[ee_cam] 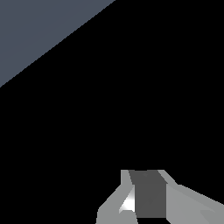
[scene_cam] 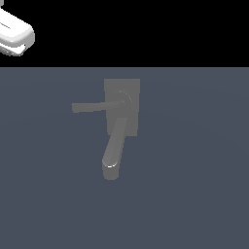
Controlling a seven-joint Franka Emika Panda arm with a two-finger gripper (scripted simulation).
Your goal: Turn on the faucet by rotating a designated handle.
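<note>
The matte grey faucet stands in the middle of the exterior view on a flat rectangular base plate. Its thick rounded spout runs toward the camera and ends in a shiny tip. The handle, a thin straight bar, sticks out from the round hub toward the exterior view's left. A glossy white part of my arm shows in the far upper left corner, well away from the faucet. In the wrist view my gripper shows no gap between its fingers and holds nothing. The faucet is out of the wrist view.
A flat blue-grey floor surrounds the faucet on all sides, and a corner of it appears in the wrist view. Behind its far edge there is only black background.
</note>
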